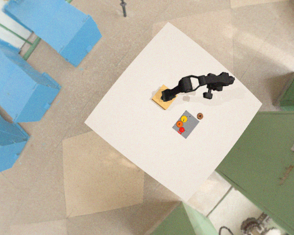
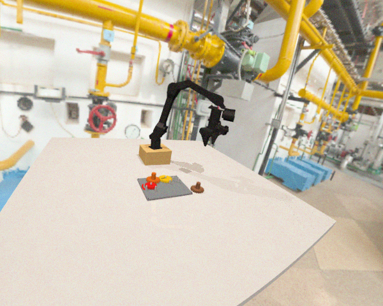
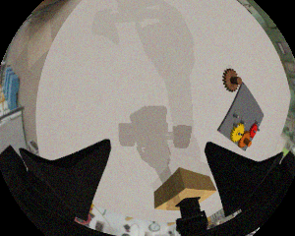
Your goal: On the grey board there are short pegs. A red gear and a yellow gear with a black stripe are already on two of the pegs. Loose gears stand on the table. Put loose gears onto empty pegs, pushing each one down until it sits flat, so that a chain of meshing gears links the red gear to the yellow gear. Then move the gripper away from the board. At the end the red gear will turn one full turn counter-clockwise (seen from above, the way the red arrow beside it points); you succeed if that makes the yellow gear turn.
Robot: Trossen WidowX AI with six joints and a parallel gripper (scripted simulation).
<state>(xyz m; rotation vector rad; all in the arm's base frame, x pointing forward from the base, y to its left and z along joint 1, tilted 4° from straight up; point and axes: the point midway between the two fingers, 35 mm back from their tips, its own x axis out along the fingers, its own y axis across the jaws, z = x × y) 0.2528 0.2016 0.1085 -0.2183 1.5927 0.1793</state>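
Top view shows the pale worktop carrying the black six-joint arm on its wooden block; beside that, the grey pegboard; the pincer, spread and empty, hangs well apart from the board; the orange gear sits between the yellow gear and red gear, the brown gear just beside the board
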